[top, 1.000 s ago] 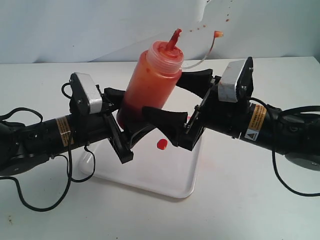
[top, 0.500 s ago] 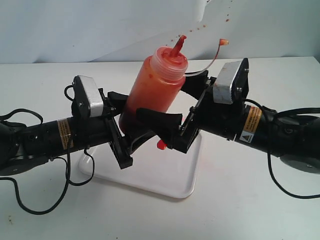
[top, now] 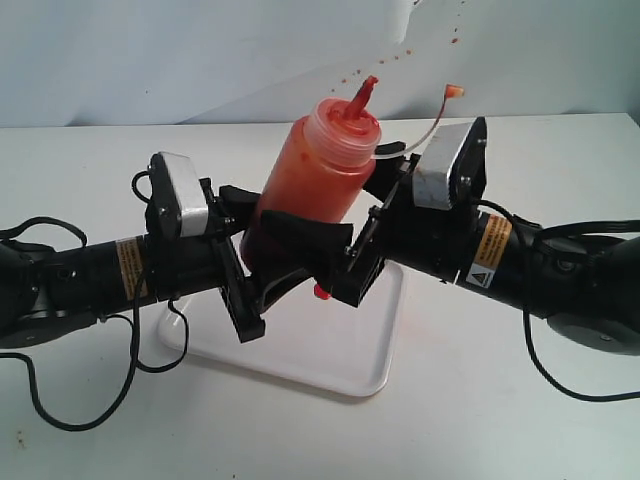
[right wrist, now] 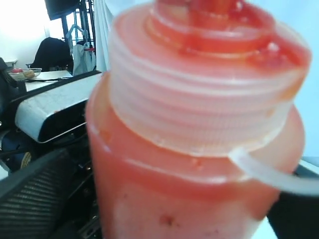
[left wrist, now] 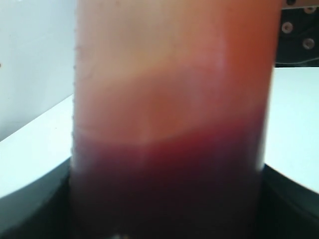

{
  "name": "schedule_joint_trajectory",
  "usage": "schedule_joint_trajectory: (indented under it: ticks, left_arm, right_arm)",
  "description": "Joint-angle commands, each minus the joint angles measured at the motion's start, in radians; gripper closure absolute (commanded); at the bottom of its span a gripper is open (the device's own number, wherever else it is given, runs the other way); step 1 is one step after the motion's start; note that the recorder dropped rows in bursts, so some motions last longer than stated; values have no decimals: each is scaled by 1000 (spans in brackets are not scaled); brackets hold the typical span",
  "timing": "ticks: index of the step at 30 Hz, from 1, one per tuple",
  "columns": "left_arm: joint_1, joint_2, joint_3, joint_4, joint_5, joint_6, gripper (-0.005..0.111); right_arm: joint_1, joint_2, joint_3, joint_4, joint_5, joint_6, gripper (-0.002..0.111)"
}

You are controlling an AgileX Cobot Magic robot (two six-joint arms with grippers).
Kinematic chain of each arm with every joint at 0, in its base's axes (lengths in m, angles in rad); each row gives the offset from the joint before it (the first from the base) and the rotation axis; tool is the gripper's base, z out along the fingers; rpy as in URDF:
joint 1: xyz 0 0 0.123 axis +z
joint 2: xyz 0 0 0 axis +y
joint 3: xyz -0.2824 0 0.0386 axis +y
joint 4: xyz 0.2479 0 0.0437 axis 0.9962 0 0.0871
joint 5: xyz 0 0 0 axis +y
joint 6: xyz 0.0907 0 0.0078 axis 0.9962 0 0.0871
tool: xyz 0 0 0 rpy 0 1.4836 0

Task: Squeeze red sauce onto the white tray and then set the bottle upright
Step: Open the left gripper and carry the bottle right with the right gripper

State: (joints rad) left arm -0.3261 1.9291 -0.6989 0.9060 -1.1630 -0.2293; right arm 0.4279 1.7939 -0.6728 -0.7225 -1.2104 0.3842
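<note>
The bottle [top: 315, 180] hangs over the white tray [top: 330, 352], leaning right with its red nozzle up and its tethered cap [top: 452, 91] trailing. My left gripper [top: 255, 255] is shut on the bottle's dark lower part, which fills the left wrist view [left wrist: 169, 124]. My right gripper [top: 330, 200] is open and straddles the upper body, one finger in front and one behind. The right wrist view is filled by the bottle's shoulder and collar [right wrist: 199, 149]. A round blob of red sauce [top: 321, 291] lies on the tray, partly hidden by the right gripper.
Red splatters [top: 400, 55] dot the pale backdrop behind the bottle. Black cables [top: 150, 345] loop from the left arm over the tray's left corner and the white table [top: 480, 400].
The right gripper has slid left, so its fingers now flank the bottle. The bottle has shifted a little right and down. The sauce blob has become mostly covered.
</note>
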Motion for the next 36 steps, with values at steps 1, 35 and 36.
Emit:
schedule_joint_trajectory:
  ticks: [1, 35, 36]
  left_arm:
    - [-3, -8, -40, 84, -58, -56, 107]
    - [-3, -8, -62, 75, -46, -119, 3]
    - [-3, -8, -62, 75, -46, -119, 3]
  right_arm:
    - [3, -9, -4, 13, -11, -10, 36]
    - [3, -9, -4, -35, -11, -10, 108]
    - [3, -9, -4, -35, -11, -10, 108]
